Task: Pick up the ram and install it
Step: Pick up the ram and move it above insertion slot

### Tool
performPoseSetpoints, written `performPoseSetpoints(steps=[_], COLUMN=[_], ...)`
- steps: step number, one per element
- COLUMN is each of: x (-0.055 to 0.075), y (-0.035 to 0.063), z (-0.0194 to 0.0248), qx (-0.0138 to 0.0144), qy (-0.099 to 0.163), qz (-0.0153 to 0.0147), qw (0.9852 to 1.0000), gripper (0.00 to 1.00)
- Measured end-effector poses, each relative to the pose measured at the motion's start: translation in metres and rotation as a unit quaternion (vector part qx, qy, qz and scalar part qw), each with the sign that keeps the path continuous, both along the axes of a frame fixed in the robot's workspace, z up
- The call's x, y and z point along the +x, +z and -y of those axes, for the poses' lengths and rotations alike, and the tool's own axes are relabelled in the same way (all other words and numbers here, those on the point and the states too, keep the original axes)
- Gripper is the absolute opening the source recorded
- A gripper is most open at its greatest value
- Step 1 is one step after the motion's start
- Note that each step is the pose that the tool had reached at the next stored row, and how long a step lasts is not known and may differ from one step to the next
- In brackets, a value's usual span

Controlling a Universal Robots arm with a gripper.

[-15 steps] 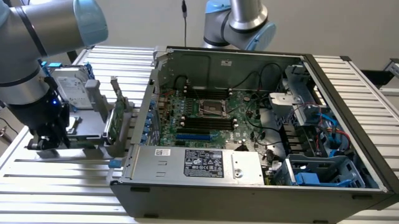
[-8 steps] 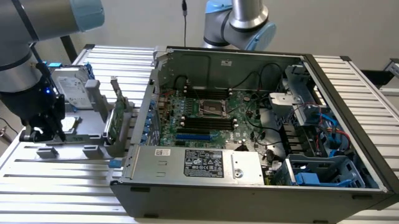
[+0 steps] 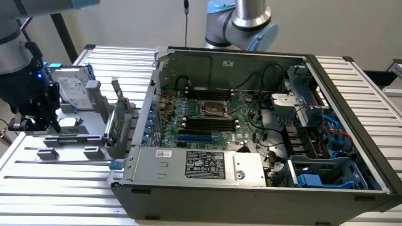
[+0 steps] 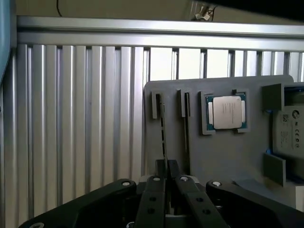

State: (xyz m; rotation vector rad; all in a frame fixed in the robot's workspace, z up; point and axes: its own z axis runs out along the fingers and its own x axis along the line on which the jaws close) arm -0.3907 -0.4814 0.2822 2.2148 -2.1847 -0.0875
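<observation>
The end effector [image 4: 166, 176] is closed and is apparently clamped on the ram [image 4: 164, 135]. The ram is held upright, edge-on, above the grey holder [image 4: 223, 156] on the bench [image 4: 85, 118], beside the open computer case [image 3: 251, 132].

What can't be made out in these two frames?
1. Wrist view: the ram is edge-on, chips unreadable; one end is covered by the gripper shut on it.
2. Wrist view: the hard drive is cut off by the picture's edge.
3. Exterior view: latches on the memory slots are too small to tell open or closed.
</observation>
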Motion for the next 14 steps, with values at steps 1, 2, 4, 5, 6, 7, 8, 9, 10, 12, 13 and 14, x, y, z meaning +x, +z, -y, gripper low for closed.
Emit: performPoseSetpoints(steps=[1,2,4,5,6,7,8,9,10,12,13,14], x=[0.001,0.002,0.006,0.008,0.011,0.015,0.019,0.023,0.028,0.037,0.042,0.046], y=[0.0045,0.0089,0.0180,0.0226,0.0269,0.0313,0.0360,0.0406,0.0453,0.0543,0.0590,0.0635], z=[0.0000,0.0000,0.0000,0.0000,0.0000,0.0000,0.0000,0.0000,0.0000,0.0000,0.0000,0.0000], qx=[0.0000,0.0000,0.0000,0.0000,0.0001,0.0001,0.0001,0.0002,0.0004,0.0007,0.0008,0.0009], qy=[0.000,0.000,0.000,0.000,0.000,0.000,0.000,0.000,0.000,0.000,0.001,0.001], qz=[0.0000,0.0000,-0.0002,-0.0003,-0.0005,-0.0006,-0.0008,-0.0012,-0.0015,-0.0025,-0.0032,-0.0038], qw=[1.0000,1.0000,1.0000,1.0000,1.0000,1.0000,1.0000,1.0000,1.0000,1.0000,1.0000,1.0000], gripper=[0.14,0.14,0.14,0.14,0.14,0.14,0.14,0.14,0.14,0.14,0.14,0.14])
